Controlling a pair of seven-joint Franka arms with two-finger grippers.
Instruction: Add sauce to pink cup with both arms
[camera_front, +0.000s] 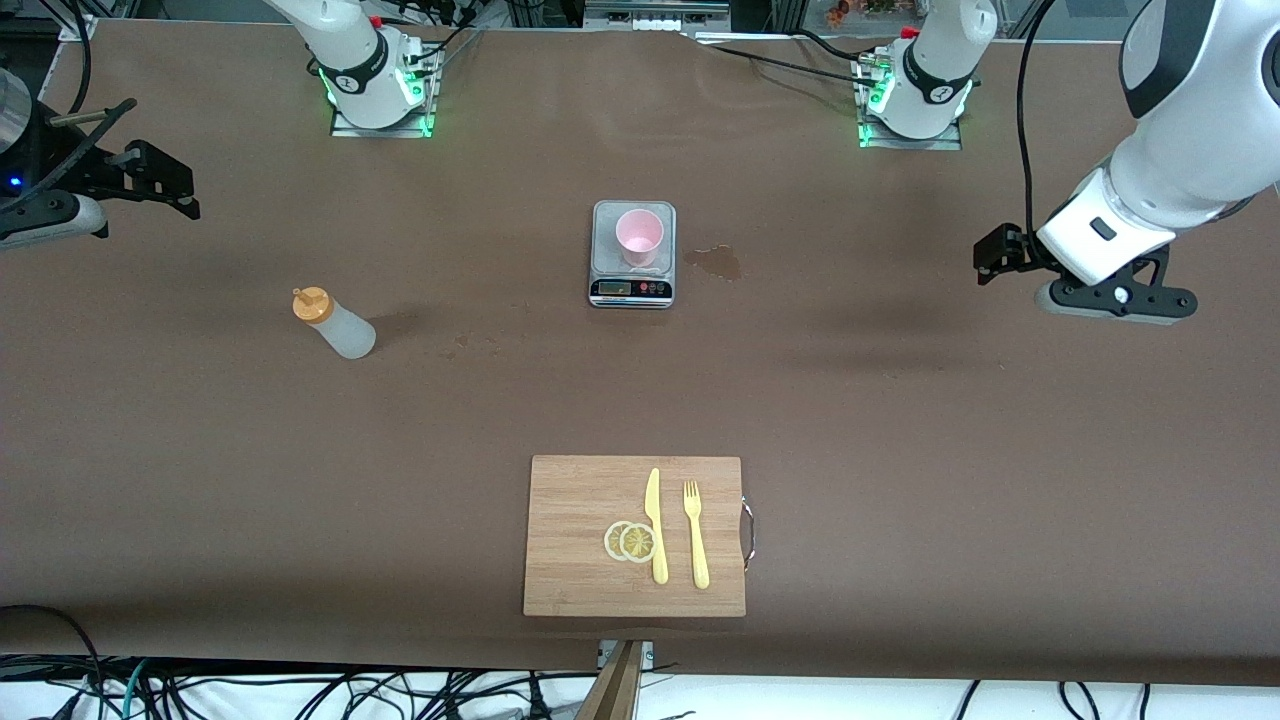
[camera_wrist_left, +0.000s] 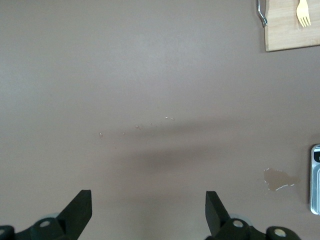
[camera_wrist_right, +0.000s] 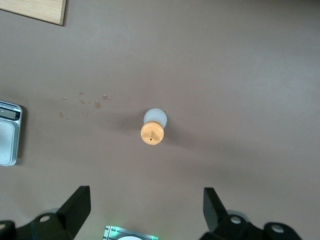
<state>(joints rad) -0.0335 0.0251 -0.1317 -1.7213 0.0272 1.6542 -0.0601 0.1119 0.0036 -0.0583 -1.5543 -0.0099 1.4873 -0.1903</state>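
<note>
The sauce bottle (camera_front: 335, 322), whitish with an orange cap, stands on the brown table toward the right arm's end. In the right wrist view it (camera_wrist_right: 152, 129) shows from above. The pink cup (camera_front: 639, 236) stands on a small grey scale (camera_front: 632, 290) at the table's middle. My right gripper (camera_front: 165, 185) is open and empty, up in the air over the right arm's end of the table; its own view (camera_wrist_right: 147, 202) shows the bottle apart from its fingers. My left gripper (camera_front: 995, 255) is open and empty over bare table at the left arm's end (camera_wrist_left: 148, 202).
A wooden cutting board (camera_front: 580, 500) lies near the front camera with a yellow knife (camera_front: 655, 525), a yellow fork (camera_front: 695, 535) and lemon slices (camera_front: 630, 541). A wet stain (camera_front: 715, 262) is beside the scale. Small droplets (camera_wrist_right: 85, 105) mark the table between bottle and scale.
</note>
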